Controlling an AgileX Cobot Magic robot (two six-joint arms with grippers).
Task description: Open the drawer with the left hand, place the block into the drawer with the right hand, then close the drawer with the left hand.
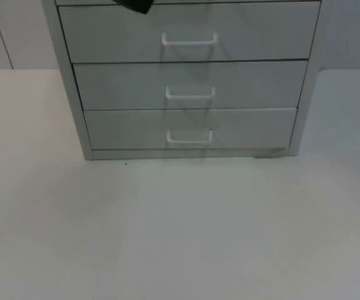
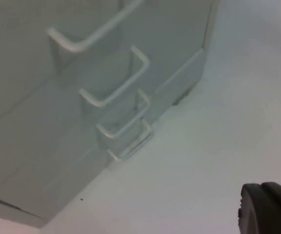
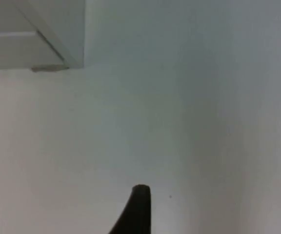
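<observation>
Right now you have a white drawer cabinet (image 1: 189,81) standing at the back of the white surface (image 1: 180,231), its front facing you in the top view. Three drawers show there, stacked one over another: the top drawer (image 1: 189,34), the middle drawer (image 1: 189,84) and the bottom drawer (image 1: 189,128), all flush with the cabinet frame and shut. Each carries a white bar handle at its centre, the top handle (image 1: 189,40), the middle handle (image 1: 190,94) and the bottom handle (image 1: 189,137) lining up in a column. At the upper edge of the top view, above the top drawer and a little left of the handle column, you can see a small black part of the left arm (image 1: 136,5). From the left wrist view you look slantwise along the cabinet front, where the handles (image 2: 113,92) run one after another and the cabinet's foot meets the surface; one black fingertip of the left end effector (image 2: 270,209) shows, held off the cabinet and touching nothing you can see, and you cannot tell how far its fingers are spread. From the right wrist view you see the cabinet's lower corner (image 3: 57,58) resting on the surface, and a black fingertip of the right end effector (image 3: 135,209) over bare surface, well apart from the cabinet; its opening cannot be judged either.
</observation>
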